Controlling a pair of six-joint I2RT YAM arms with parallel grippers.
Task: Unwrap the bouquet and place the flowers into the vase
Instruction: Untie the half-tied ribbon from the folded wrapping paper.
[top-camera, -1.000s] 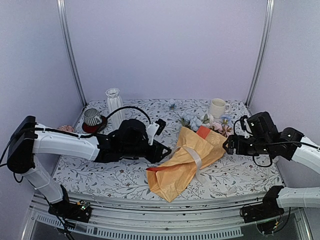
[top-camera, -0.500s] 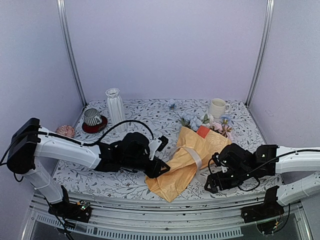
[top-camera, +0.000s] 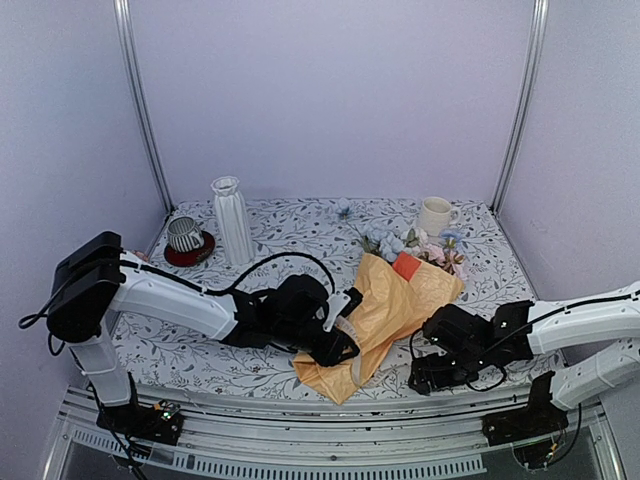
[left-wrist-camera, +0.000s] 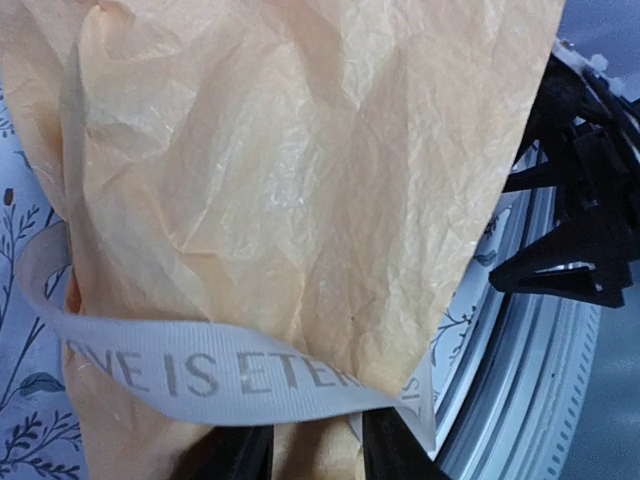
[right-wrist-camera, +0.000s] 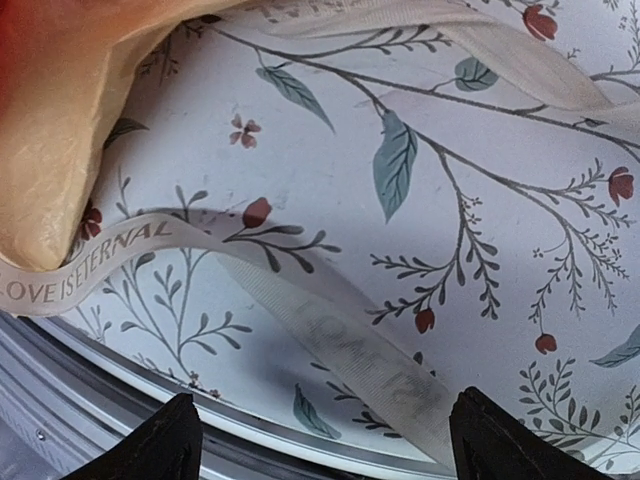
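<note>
Bouquet: the bundle wrapped in crinkly orange paper (top-camera: 390, 305) lies on its side near the middle of the table, a little to the right. Its narrow wrapped end points to the near edge and its open end to the far right.
Flowers: pale blue, pink and small yellow blooms with green leaves (top-camera: 402, 243) stick out of the open end of the wrap, near the cream handled mug (top-camera: 434, 215).
Ribbon: a sheer whitish ribbon printed "LOVE IS ETERNAL" (left-wrist-camera: 230, 375) crosses the wrap's narrow end. In the right wrist view a loose length of it (right-wrist-camera: 330, 325) trails flat over the cloth from the paper's edge toward the table's rim.
Left gripper: the black left gripper (top-camera: 340, 350) is at the wrap's narrow end. In its own view the gripper (left-wrist-camera: 315, 450) has its two dark fingers (left-wrist-camera: 235, 455) a little way apart, with orange paper filling the gap and the ribbon passing just in front. I cannot tell whether the fingers actually press the paper.
Right gripper: the black right gripper (top-camera: 425, 378) is low over the table, near its front edge and just right of the wrap. Its fingers are spread wide (right-wrist-camera: 335, 440), holding nothing, with the loose ribbon lying on the cloth between them.
Vase: the tall white ribbed vase with a flared rim (top-camera: 232, 220) stands upright at the far left, well apart from the bouquet.
Cup: a striped grey cup on a red saucer (top-camera: 185, 237) sits just left of the vase.
Table: it is covered in a white cloth printed with leafy sprigs (top-camera: 180, 345).
</note>
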